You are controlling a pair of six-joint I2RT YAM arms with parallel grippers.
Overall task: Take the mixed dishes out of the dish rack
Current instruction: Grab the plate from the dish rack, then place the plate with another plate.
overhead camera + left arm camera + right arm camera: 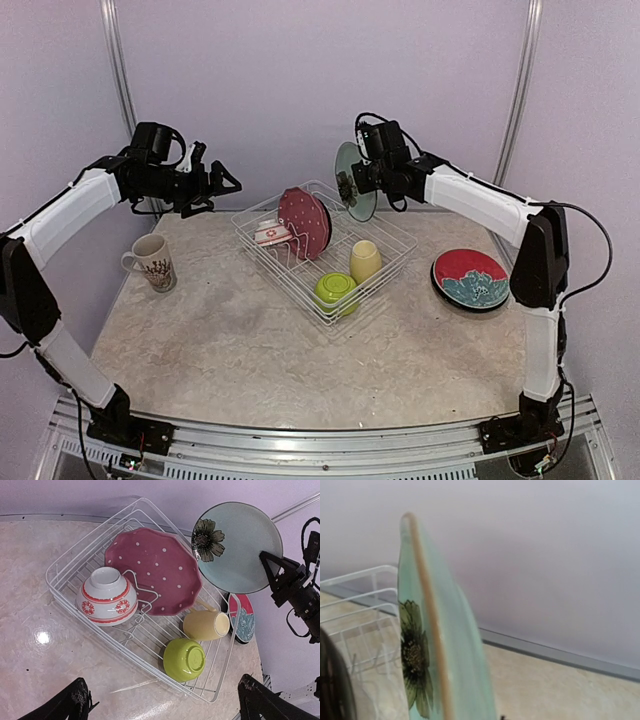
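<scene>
Patterned mug upright on the worktop. Left hand, fingers wide apart, raised left of the dish rack. In the rack: red-white bowl, pink dotted plate on edge, lime bowl, yellow cup. Right hand clamped on the teal plate, which is upright above the rack's far corner. Red-and-teal plate flat on the worktop.

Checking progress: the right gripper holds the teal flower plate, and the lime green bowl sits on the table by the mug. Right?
No: the lime green bowl lies in the dish rack, as the top external view shows. The right gripper holds the teal flower plate.
</scene>
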